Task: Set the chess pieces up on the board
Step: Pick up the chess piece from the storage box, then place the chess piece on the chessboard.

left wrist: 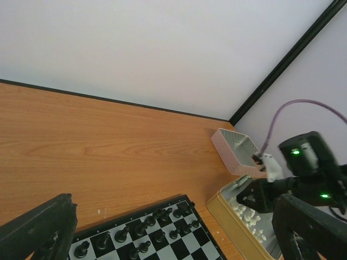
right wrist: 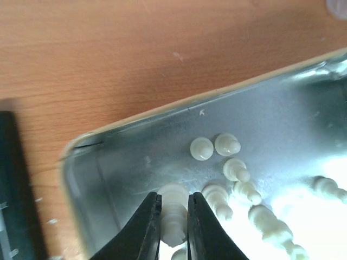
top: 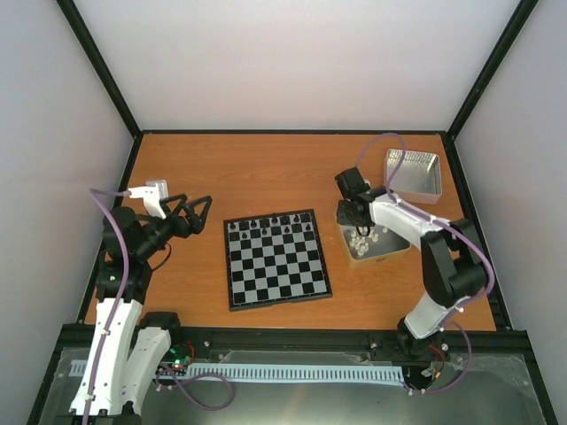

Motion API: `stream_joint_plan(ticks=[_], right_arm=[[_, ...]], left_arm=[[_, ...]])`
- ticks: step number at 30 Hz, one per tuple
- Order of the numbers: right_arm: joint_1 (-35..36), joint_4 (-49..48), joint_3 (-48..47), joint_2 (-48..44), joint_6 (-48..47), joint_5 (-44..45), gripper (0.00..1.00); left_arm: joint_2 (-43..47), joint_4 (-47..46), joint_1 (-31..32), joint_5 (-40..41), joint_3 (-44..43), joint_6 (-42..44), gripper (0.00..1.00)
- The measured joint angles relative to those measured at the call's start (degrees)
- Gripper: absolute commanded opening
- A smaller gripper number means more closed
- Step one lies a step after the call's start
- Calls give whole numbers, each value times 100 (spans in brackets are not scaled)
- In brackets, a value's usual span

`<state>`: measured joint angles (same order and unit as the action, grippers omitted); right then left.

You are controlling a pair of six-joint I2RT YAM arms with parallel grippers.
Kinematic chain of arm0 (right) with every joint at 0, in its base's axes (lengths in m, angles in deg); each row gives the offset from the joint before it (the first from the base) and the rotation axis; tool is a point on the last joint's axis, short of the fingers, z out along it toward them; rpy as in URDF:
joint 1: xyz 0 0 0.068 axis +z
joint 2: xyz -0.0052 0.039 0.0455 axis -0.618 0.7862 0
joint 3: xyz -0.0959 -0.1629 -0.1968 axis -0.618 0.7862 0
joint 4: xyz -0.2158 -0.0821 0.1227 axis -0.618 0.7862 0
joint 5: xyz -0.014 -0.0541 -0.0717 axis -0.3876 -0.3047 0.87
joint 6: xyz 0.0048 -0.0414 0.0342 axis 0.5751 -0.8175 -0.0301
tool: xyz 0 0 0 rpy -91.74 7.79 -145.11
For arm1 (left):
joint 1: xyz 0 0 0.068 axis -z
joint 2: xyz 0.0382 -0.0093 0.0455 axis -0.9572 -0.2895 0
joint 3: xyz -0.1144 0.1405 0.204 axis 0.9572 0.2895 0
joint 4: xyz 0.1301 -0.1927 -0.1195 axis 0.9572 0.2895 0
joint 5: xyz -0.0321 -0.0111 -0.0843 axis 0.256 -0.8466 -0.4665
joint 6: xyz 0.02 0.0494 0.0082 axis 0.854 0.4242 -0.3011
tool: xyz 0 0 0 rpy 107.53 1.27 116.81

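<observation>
On the wooden table (top: 266, 168) the board (top: 277, 258) lies between our arms, with black pieces (top: 270, 224) along its far rows and its near rows bare. Just beside it on the right sits the open tin (top: 400, 251) holding the chess pieces (right wrist: 238, 181). Our left gripper (top: 204, 215) hovers left of the board, spread wide and empty. Our right gripper (right wrist: 174, 197) is down in the tin, its fingers nipped on a cream-white piece (right wrist: 173, 222). We judge this to be the pick-up. Next we need a straight lift clear of the tin wall, then a carry to a near-row square.
</observation>
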<state>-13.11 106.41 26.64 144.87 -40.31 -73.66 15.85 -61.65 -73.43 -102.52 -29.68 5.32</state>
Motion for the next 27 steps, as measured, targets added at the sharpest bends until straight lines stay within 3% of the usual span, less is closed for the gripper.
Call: stream_joint_plan(ticks=[6,11,19,27], right_arm=[[382,109,0,-964,-111,17,7],[1397,184,20,-1381,-131,44,7],[3036,138,557,-1657,-28,275,7],[4146,-153,1038,-1504,-76,315,6]], left_arm=[[133,61,2,190,170,-144,100],[142,289,0,407,470,-262,100],[109,525,0,575,616,-275,100],[74,566,0,455,658,-269,100]])
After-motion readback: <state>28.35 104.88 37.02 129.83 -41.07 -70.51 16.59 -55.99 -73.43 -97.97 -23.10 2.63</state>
